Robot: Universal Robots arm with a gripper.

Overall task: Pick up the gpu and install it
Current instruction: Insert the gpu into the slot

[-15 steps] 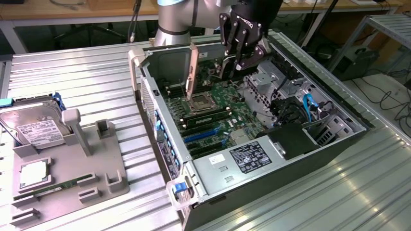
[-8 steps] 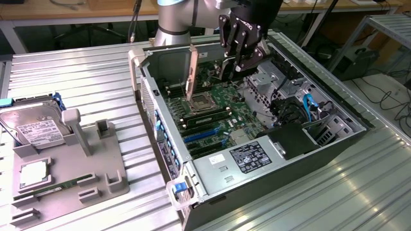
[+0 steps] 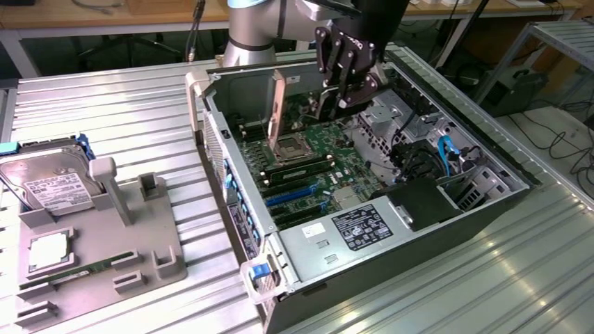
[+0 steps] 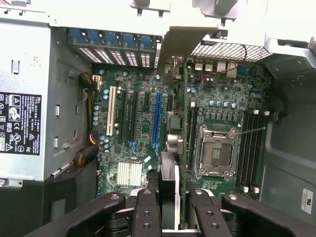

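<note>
**Card gripped edge-on above the open computer case**

You are looking at a ribbed metal table [image 3: 111, 104] with an open computer case [image 3: 464, 209] lying on its side, and a grey holder tray [image 3: 139, 243] well apart from it on the exterior view's left. Inside the case sits the green main board [image 3: 316, 170], with the power supply box [image 3: 357, 233] at the near end and a bundle of black and blue cables [image 3: 436, 156] toward the exterior view's right.

Your arm [image 3: 250, 28] reaches down over the far part of the case. Its gripper [image 3: 346, 94] hangs above the main board, not down among the slots.

The gpu [image 3: 277, 111] is in that gripper. In the exterior view you see it as a thin upright plate standing over the processor socket [image 3: 292, 147], with the fingers beside its upper part. In the wrist view the gripper [image 4: 169, 197] has the card [image 4: 169, 173] edge-on between its two inner fingers [image 4: 147, 207], which are clenched onto it from both sides; the card runs away from the fingers toward the board, and its pale metal bracket [image 4: 185, 42] sticks up at the far end near the rear slot openings. The blue slot [image 4: 157, 121] lies just beside the card's line.

On the tray, a hard drive [image 3: 51, 181] stands at the far end, and a memory stick [image 3: 79, 273] lies near the front.
</note>
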